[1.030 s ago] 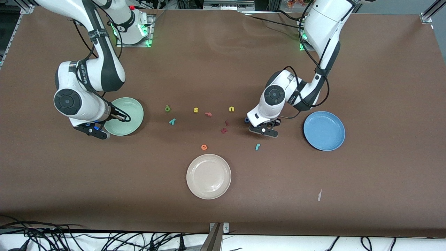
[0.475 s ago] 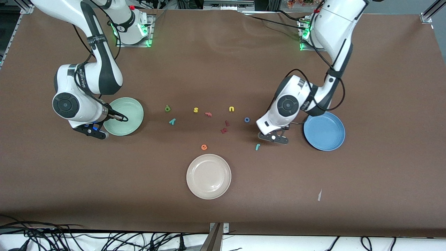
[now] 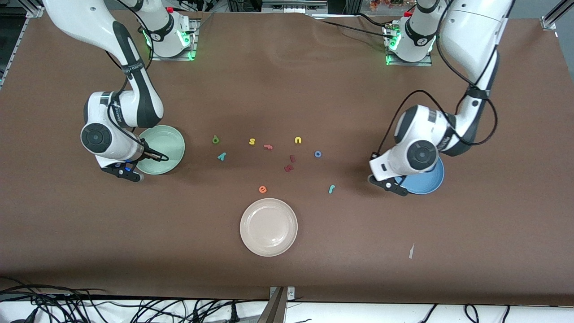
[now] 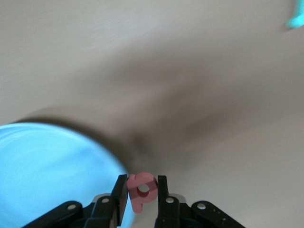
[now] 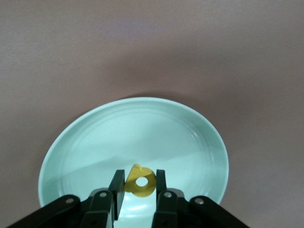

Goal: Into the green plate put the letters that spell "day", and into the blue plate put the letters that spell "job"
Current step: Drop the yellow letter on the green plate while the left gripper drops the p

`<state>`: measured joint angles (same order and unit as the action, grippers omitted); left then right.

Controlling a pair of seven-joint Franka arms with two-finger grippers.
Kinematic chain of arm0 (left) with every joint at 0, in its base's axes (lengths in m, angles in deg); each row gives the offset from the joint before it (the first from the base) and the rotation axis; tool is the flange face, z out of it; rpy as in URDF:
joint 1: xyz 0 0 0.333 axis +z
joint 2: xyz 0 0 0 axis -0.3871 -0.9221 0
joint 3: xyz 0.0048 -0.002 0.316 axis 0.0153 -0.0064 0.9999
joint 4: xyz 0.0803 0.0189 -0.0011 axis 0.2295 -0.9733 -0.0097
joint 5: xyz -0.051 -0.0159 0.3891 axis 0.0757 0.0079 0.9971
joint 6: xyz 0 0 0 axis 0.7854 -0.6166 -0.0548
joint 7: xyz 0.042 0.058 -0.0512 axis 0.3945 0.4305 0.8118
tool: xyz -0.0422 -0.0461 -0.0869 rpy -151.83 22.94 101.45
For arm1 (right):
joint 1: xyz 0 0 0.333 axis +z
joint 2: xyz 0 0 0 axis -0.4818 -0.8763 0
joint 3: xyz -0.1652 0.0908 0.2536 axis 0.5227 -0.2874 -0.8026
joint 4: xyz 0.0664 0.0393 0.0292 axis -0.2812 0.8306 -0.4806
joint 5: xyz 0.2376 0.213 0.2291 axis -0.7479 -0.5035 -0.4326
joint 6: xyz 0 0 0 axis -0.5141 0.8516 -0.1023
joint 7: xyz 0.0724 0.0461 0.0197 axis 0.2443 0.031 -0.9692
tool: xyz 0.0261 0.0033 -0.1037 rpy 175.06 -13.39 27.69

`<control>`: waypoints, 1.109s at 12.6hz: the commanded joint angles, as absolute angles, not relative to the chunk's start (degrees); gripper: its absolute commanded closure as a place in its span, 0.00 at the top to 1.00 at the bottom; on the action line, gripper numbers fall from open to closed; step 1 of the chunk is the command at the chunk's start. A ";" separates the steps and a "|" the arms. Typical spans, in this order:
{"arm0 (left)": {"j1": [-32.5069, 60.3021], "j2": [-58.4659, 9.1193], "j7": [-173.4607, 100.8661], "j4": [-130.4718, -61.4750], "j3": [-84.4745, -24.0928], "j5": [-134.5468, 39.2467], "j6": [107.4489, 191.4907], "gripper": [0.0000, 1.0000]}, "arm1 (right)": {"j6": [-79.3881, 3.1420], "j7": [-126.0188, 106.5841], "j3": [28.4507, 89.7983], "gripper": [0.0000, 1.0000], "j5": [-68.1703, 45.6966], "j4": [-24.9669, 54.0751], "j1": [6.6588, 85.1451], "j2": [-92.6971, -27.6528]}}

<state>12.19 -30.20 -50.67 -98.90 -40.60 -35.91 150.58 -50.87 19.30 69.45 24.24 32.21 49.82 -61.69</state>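
My left gripper (image 3: 391, 185) hangs over the rim of the blue plate (image 3: 433, 181), on the side toward the letters. It is shut on the pinkish-red "b" (image 4: 142, 191), with the blue plate (image 4: 47, 171) just beside it in the left wrist view. My right gripper (image 3: 125, 172) is shut on the yellow "a" (image 5: 141, 182) over the green plate (image 5: 142, 128), low above the edge nearer the front camera (image 3: 167, 134). On the table lie the dark green "d" (image 3: 215, 140), teal "y" (image 3: 221, 156), blue "o" (image 3: 318, 154) and teal "j" (image 3: 331, 189).
A cream plate (image 3: 268, 227) lies nearer the front camera than the letters. Between the two plates also lie a yellow "s" (image 3: 252, 141), a yellow "u" (image 3: 298, 140), a pink letter (image 3: 268, 146), two dark red letters (image 3: 289, 164) and an orange "e" (image 3: 263, 189).
My left arm has carried the "b" from beside the "o" across to the blue plate's rim. My right arm has shifted slightly at the green plate, still holding the "a".
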 commanded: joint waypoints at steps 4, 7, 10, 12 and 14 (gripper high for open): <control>17.32 -29.37 -59.18 -99.80 -41.05 -29.52 148.85 0.99 | -54.87 18.25 68.88 1.00 19.37 30.15 49.54 -64.31; 17.68 -29.20 -58.75 -99.27 -41.40 -30.48 148.85 1.00 | -45.50 19.91 68.27 1.00 19.28 24.71 50.16 -63.79; 15.57 -30.33 -58.13 -94.45 -43.86 -35.21 148.94 1.00 | -44.40 27.27 62.84 1.00 19.19 24.08 50.16 -61.76; 13.20 -32.18 -57.87 -90.33 -43.87 -37.94 149.02 1.00 | -48.77 36.67 56.87 1.00 19.28 24.51 50.16 -61.67; 10.13 -36.47 -53.33 -83.66 -43.87 -39.01 149.03 1.00 | -52.83 42.57 54.47 0.99 19.19 24.87 50.77 -63.07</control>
<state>12.61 -31.48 -56.42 -91.01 -44.28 -37.71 149.65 -49.72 38.22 56.00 19.48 23.92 50.84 -62.47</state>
